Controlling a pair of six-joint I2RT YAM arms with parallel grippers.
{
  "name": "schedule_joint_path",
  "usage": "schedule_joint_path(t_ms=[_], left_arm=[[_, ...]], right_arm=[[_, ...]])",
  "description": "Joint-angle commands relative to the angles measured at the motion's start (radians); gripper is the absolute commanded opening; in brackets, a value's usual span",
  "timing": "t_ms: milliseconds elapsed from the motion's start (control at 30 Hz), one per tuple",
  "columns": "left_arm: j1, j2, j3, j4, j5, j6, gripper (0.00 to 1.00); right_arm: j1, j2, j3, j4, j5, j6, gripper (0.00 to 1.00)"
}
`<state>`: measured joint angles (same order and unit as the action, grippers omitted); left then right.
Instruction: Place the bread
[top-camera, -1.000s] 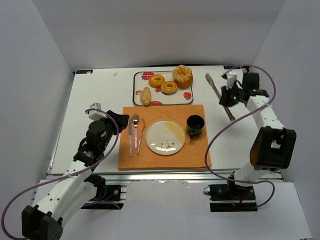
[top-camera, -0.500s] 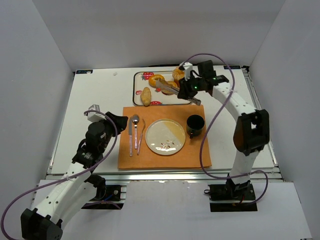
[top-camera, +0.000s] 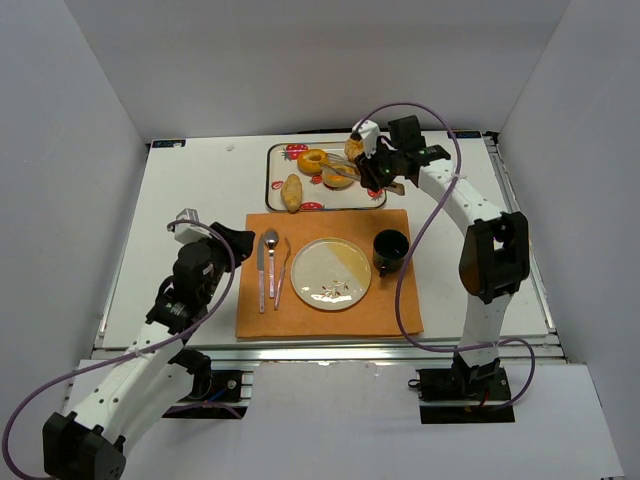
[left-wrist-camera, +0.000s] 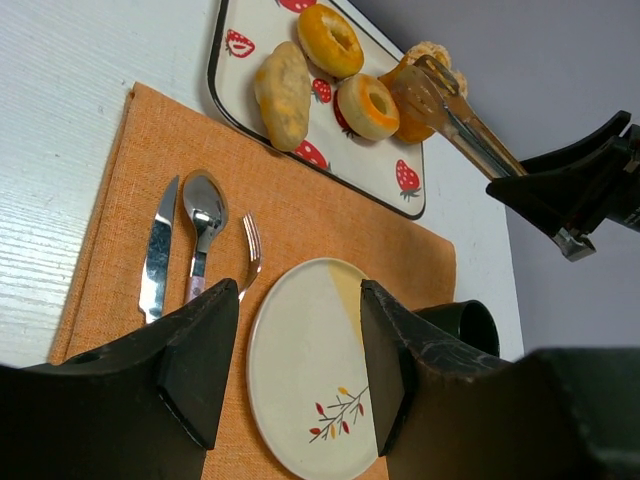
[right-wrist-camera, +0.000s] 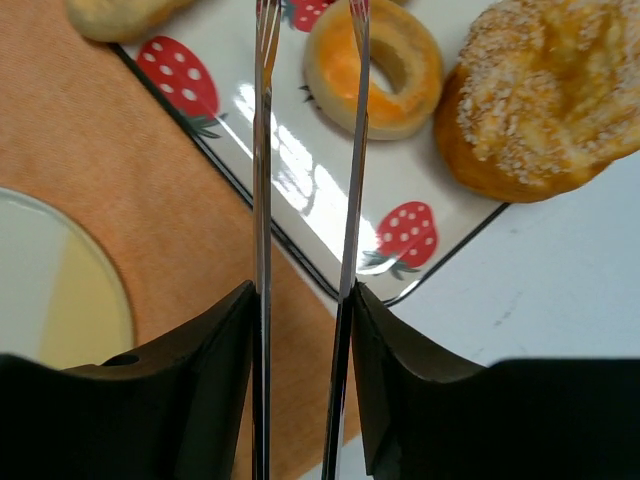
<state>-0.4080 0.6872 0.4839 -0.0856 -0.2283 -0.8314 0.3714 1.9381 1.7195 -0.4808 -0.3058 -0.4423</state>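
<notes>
Table (top-camera: 200, 200), orange mat (top-camera: 395, 300) and strawberry-print tray (top-camera: 345, 200) lie as they did a second ago. The change is the right arm. It hung over the right side of the table, well apart from the tray, and has since swung left. The right tool (right-wrist-camera: 300, 390) now sits over the tray's right end, clamped on metal tongs (right-wrist-camera: 262, 200) whose two blades stand apart, not squeezed. The left arm has not shifted; the left tool (left-wrist-camera: 297, 330) is spread wide and empty near the mat's left edge. The plate (top-camera: 330, 273) on the mat is bare, with a dark cup (top-camera: 390, 250) just beside it. On the tray, by size: a ridged bun (right-wrist-camera: 545, 95) at the far right, an oblong roll (left-wrist-camera: 283, 95) at the left, a yellow ring (left-wrist-camera: 312, 40), then the bread (right-wrist-camera: 420, 95). The bread is the browner ring, lying flat just beside the bun and not lifted. Judgement: the approach is nearly done, the grip is not yet made, and the bare plate is the likely destination. Limits: the right wrist view cuts off the tong tips at its top edge, though one blade crosses the bread's left side. From above, the tongs cover only part of the bread. The left wrist view puts the tong head near the bun. Cannot tell whether the tips touch or straddle the ring.
</notes>
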Motion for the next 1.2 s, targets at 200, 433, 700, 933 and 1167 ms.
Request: schedule_joint_path(t_ms=[200,433,700,933,1167], left_arm=[[0.001,0.067,0.032,0.049,0.018,0.021,0.62],[0.001,0.048,0.009,0.057,0.012,0.008,0.62],[0.001,0.044,0.01,0.052,0.012,0.011,0.62],[0.001,0.043,0.004,0.06,0.014,0.011,0.62],[0.001,0.037,0.004,0.056,0.014,0.008,0.62]], right_arm=[[0.046,0.001,-0.043,0.111,0.186,-0.206,0.47],[0.054,0.038,-0.038,0.117,0.229,-0.239,0.49],[0.064,0.05,-0.046,0.084,0.234,-0.248,0.5],[0.075,0.07,-0.04,0.09,0.278,-0.268,0.52],[0.087,0.104,-0.023,0.088,0.303,-0.302,0.52]])
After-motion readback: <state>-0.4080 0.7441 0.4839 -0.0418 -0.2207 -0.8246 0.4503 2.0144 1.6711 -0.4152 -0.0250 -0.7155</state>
